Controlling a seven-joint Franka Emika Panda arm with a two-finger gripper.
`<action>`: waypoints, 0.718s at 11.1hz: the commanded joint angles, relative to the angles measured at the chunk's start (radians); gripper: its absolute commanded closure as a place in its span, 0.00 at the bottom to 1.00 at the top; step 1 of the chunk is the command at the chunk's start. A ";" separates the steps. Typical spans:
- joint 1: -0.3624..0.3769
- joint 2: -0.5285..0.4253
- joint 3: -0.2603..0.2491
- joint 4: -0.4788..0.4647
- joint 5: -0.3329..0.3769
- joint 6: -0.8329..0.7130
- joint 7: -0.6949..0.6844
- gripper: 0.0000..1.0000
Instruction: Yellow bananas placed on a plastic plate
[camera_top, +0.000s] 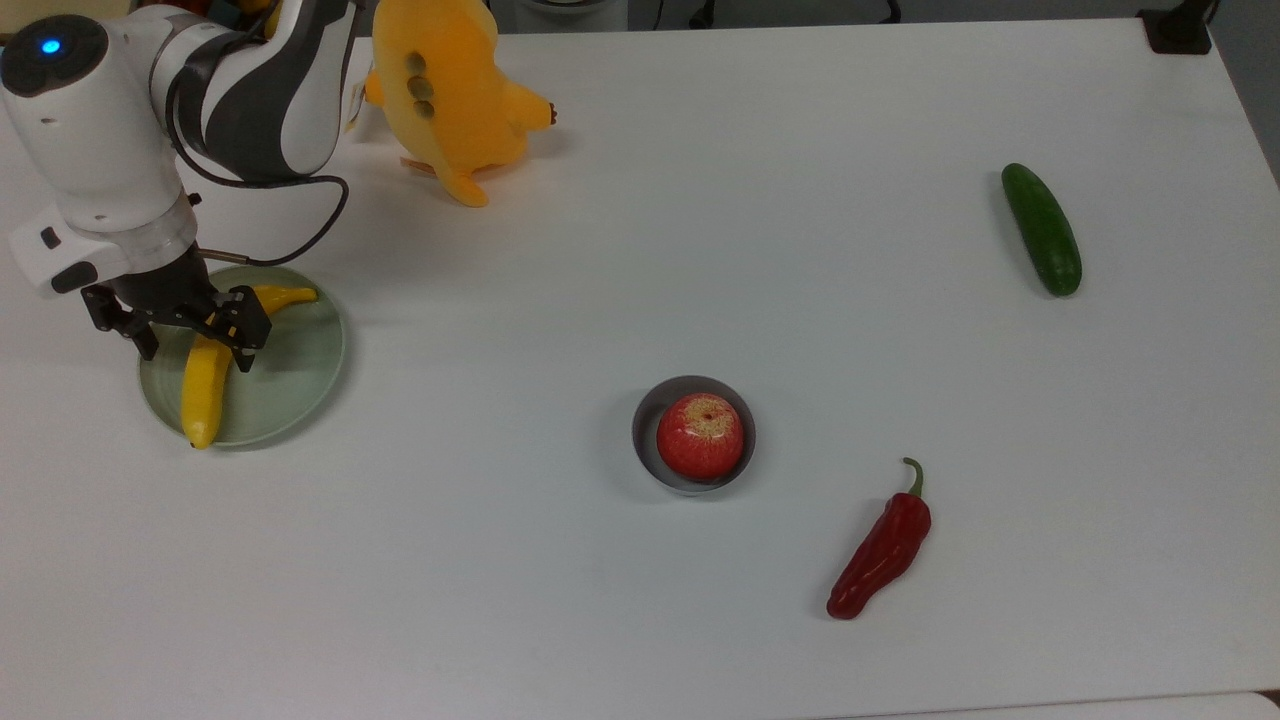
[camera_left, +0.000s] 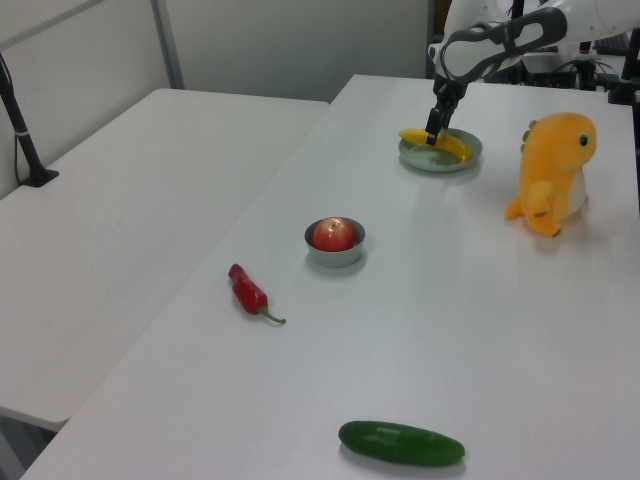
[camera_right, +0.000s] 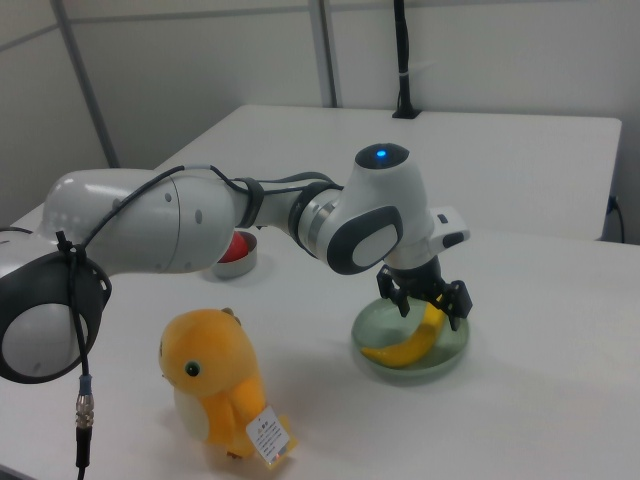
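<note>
Top view has the whole spread, so here's the count. One yellow banana (camera_top: 208, 385), one pale green plastic plate (camera_top: 290, 385), one red apple (camera_top: 700, 435) in one small grey bowl (camera_top: 650, 410), one red chili pepper (camera_top: 880, 550), one green cucumber (camera_top: 1041, 229) and one orange-yellow plush toy (camera_top: 445, 95), all on one white desk (camera_top: 700, 250).

Using the plate as the anchor: the banana is lying on it, curved, with one end reaching the plate's rim toward the top view's top and the other end poking just over the rim toward the top view's bottom. The tool (camera_top: 190, 335) sits right over the banana's middle with its two fingers spread apart, one on each side of the fruit, not squeezing it. Right view backs that up: the tool (camera_right: 430, 305) straddles the banana (camera_right: 400, 348) with the fingers clear of it, and the plate (camera_right: 440, 362) is flat on the desk.

The plush toy is near the plate, toward the top view's top and a bit right. The bowl with the apple is well apart from the plate, to the top view's right and lower. The chili is further out past the bowl, and the cucumber is furthest from the plate, over by the top view's right edge.
</note>
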 joint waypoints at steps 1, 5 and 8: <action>0.016 -0.115 -0.004 -0.071 0.017 -0.002 0.002 0.00; 0.049 -0.299 -0.003 -0.088 0.007 -0.216 0.215 0.00; 0.078 -0.454 -0.001 -0.087 0.004 -0.468 0.454 0.00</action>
